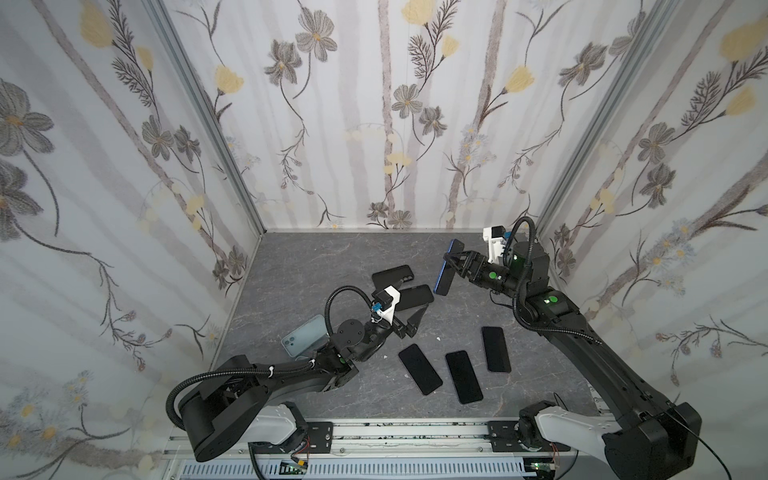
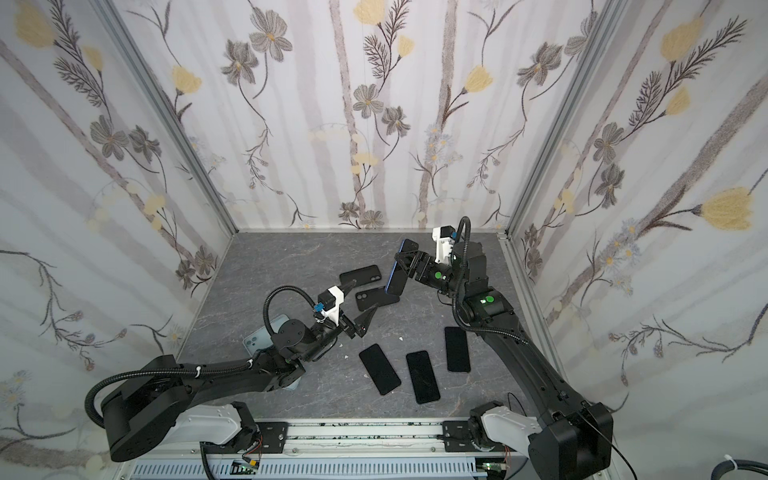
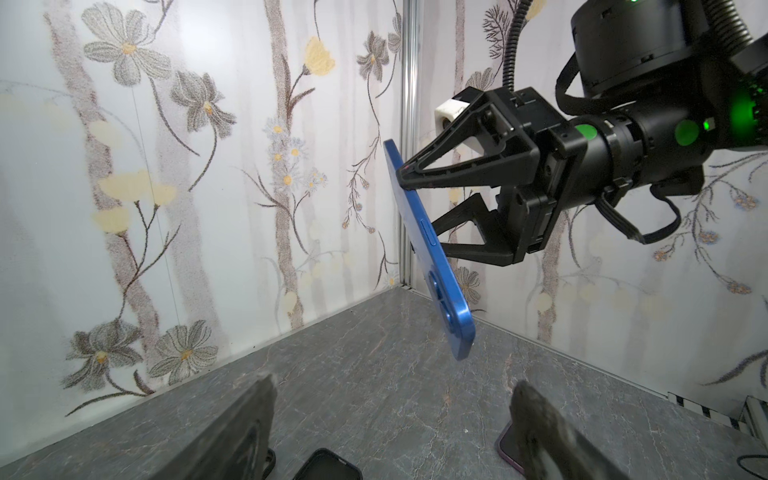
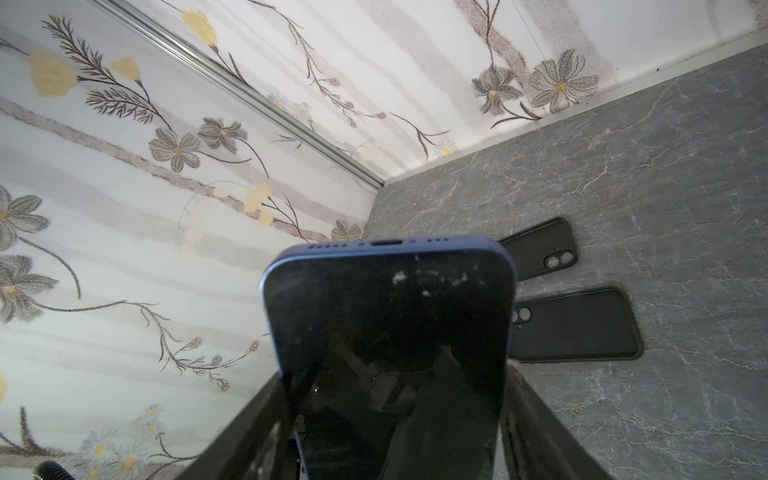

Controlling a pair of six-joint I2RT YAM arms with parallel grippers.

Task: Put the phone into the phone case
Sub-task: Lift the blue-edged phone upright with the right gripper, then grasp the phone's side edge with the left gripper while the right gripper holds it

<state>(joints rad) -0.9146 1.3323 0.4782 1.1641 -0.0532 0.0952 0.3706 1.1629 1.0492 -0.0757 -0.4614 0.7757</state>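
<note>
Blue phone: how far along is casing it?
Done: the blue phone is up off the table, clamped in the right gripper. In hand: the left gripper hovers open over the nearer black case; the farther black case lies beside it. Left: neither case is gripped, and the phone is not yet in one.

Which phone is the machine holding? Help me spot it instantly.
Near the far right corner of the grey table, the right gripper clamps a blue phone in the air, tilted on end. Unlike the black phones lying flat, it alone is lifted.
</note>
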